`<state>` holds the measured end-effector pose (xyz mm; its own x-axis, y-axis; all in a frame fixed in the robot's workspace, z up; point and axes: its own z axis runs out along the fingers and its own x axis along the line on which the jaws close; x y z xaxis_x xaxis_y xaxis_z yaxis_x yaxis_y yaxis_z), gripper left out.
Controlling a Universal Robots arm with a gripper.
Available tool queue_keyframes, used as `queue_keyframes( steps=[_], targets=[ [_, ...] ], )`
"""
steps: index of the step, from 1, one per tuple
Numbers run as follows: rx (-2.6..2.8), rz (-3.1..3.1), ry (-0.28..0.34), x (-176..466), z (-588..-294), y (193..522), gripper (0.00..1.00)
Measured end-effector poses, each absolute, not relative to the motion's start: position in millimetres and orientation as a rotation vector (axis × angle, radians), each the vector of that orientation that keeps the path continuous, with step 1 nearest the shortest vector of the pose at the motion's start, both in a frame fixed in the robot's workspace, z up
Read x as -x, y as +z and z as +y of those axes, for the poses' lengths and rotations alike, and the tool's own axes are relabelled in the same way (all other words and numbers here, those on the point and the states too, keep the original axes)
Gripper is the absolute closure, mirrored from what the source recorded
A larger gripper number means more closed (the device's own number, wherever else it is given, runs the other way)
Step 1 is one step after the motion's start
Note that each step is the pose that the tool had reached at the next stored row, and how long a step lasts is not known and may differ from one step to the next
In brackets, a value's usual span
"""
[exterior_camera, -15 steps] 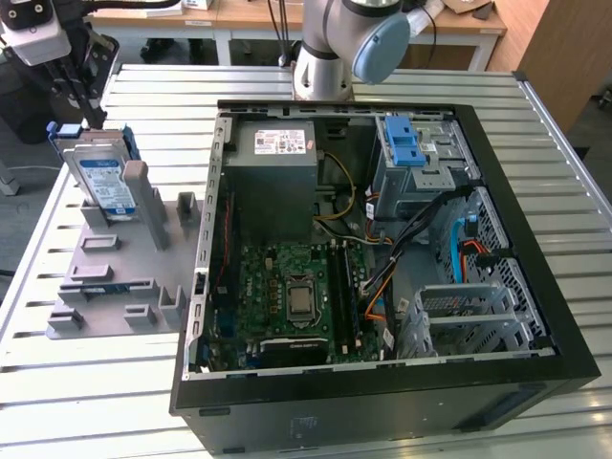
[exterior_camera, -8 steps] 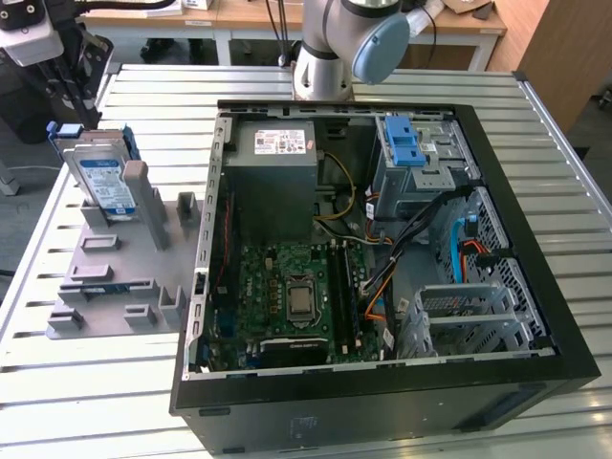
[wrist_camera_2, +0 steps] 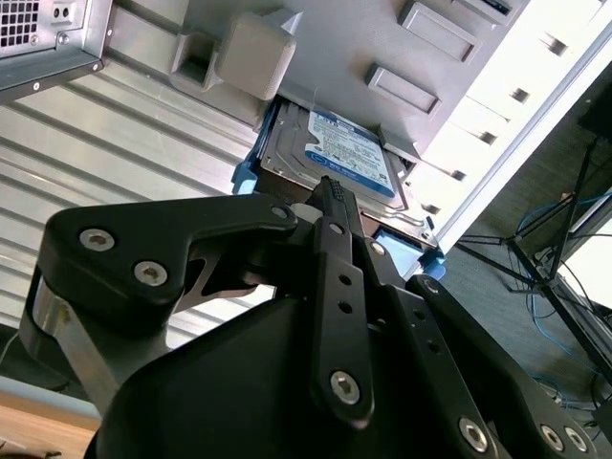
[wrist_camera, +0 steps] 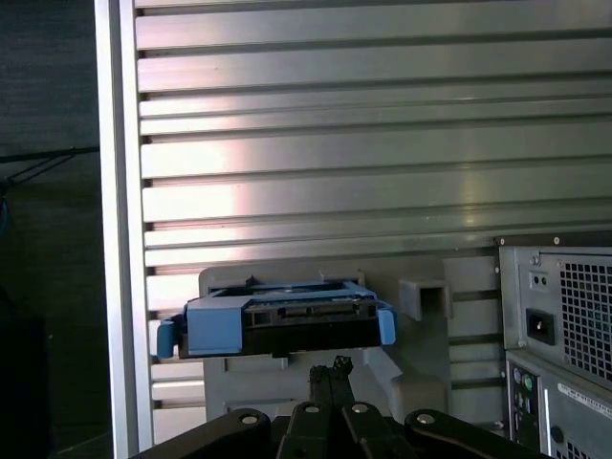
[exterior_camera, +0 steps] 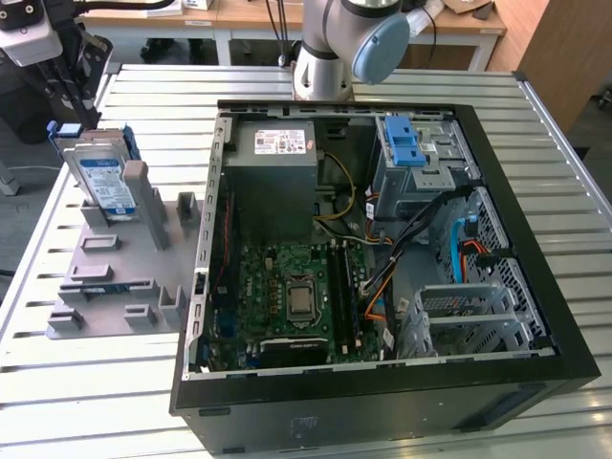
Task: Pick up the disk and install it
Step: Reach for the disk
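One disk (exterior_camera: 103, 182) leans on edge in a grey holder (exterior_camera: 143, 268) on the slatted table (exterior_camera: 57, 402), just beside the open computer case (exterior_camera: 382, 406), on the exterior view's left. My gripper (wrist_camera: 330, 366) hovers near its blue-framed end, jaws pinched together and holding nothing. I judge the disk stiff, fairly dense and sensitive to knocks, with slick metal faces. The sides of the blue plastic frame look the safer hold. Its white-and-blue label carries print I cannot make out.

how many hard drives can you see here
1: the disk leans in the grey fixture at the exterior view's left, beside the computer case. Others may be hidden inside the case.
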<state>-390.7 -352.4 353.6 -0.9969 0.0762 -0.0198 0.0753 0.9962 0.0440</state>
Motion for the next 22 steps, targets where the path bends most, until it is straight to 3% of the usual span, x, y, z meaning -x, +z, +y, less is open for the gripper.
queue_keyframes(
  steps=[22],
  targets=[
    [-0.118,3.117,0.067,405.0,-352.4,353.4,0.89]
  ],
)
